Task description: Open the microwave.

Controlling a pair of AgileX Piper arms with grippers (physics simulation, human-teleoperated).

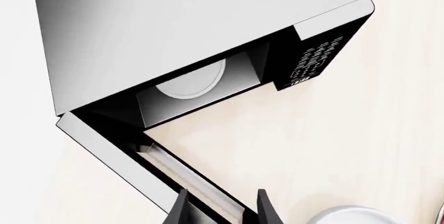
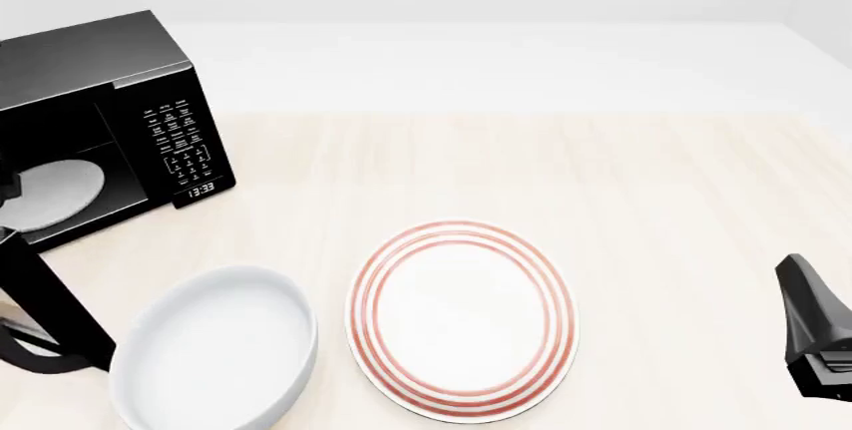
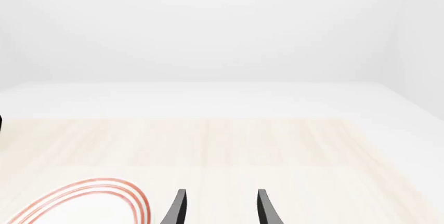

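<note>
Front view shows the microwave (image 2: 120, 121) at upper left with its door (image 2: 47, 310) swung wide, task apparently done; left gripper (image 1: 222, 211) jaws straddle the door edge, right gripper (image 3: 220, 208) jaws apart, idle.

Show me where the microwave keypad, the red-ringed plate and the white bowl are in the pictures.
microwave keypad (image 2: 180, 141): front view, on the white buttons above the clock.
red-ringed plate (image 2: 462, 316): front view, on its white centre.
white bowl (image 2: 213, 355): front view, on its inner floor.
</note>
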